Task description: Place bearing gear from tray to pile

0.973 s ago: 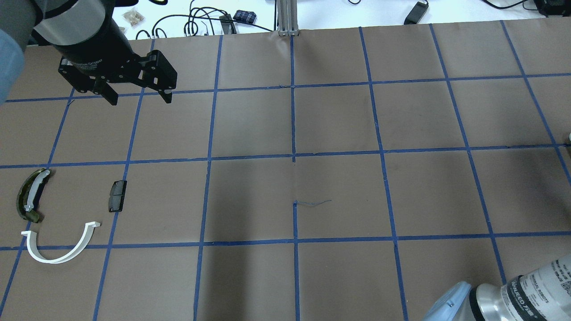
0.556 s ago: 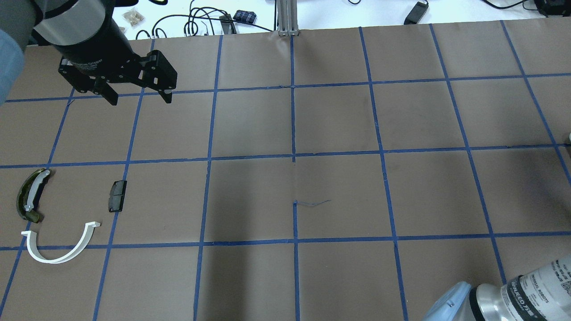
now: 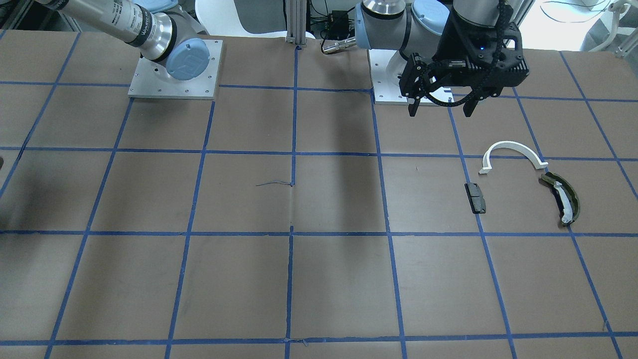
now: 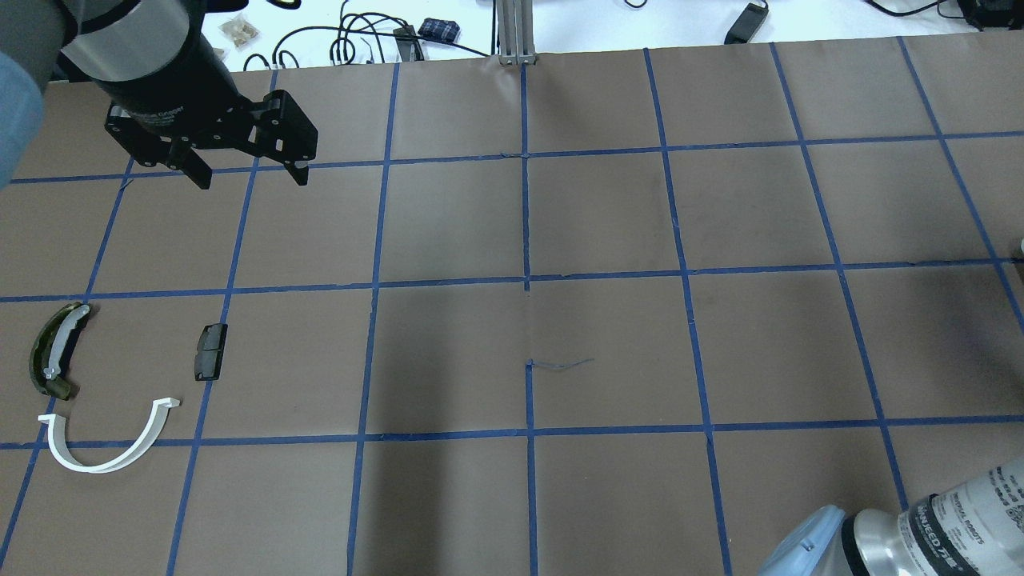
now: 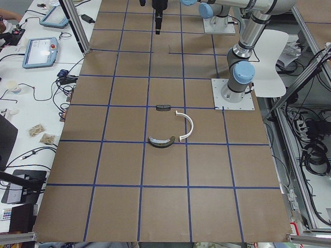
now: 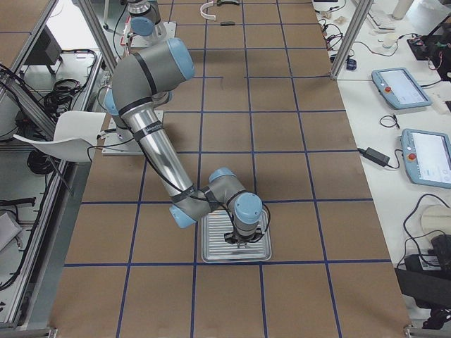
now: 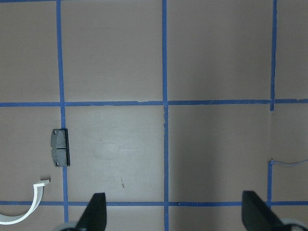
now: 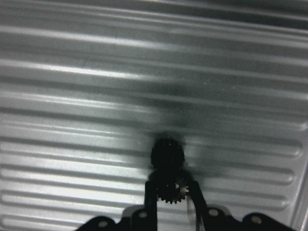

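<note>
Right gripper (image 8: 172,196) over tray (image 8: 86,96): jaws narrow, bearing gear (image 8: 170,191) clamped between them. Left gripper (image 4: 251,178): jaws wide apart.

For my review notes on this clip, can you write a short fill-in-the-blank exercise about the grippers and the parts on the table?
The left gripper is ___ and empty. The right gripper is shut on a gear over the ribbed metal ___. On the table lie ___ loose parts: a white arc, a green curved piece, a dark block.
Missing words: open; tray; three.
</note>
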Tool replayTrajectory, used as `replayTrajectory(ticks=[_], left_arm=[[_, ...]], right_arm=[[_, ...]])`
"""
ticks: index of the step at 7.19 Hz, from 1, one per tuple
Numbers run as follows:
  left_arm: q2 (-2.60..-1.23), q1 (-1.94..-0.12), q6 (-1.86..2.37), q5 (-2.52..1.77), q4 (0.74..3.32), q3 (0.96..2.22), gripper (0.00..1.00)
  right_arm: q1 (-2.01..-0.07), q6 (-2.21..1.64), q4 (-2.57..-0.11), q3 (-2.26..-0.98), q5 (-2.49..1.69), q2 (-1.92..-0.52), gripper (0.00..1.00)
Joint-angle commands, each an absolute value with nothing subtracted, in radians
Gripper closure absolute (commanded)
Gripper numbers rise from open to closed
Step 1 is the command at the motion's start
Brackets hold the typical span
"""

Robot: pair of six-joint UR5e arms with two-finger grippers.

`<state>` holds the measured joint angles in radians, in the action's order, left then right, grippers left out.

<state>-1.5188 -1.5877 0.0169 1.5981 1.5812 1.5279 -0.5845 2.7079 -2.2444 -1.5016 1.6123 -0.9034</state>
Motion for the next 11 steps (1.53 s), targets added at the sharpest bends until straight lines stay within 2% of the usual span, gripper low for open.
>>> replayTrajectory(ticks=[1, 3, 6, 9, 11], left_arm=[[-1.517, -1.588, 0.017, 1.597, 1.582, 1.526, 0.0], [-1.516, -1.588, 0.017, 1.597, 1.582, 1.528, 0.0], [-1.516, -1.588, 0.018, 1.597, 1.582, 1.526, 0.0], [-1.517, -1.588, 0.018, 1.597, 1.582, 1.525, 0.0], [-1.516, -1.588, 0.018, 1.597, 1.582, 1.525, 0.0]], right_arm=[[-0.584, 2.7, -2.275, -1.486, 1.653, -0.916, 0.91], [-0.592, 2.65, -2.267, -1.483, 1.641, -0.966, 0.95], [-0.653, 2.339, -2.001, -1.483, 1.638, -1.153, 0.96], [-0.883, 1.842, -1.719, -1.486, 1.595, -1.418, 0.96], [-1.1, 1.47, -1.623, -1.482, 1.609, -1.504, 0.95]])
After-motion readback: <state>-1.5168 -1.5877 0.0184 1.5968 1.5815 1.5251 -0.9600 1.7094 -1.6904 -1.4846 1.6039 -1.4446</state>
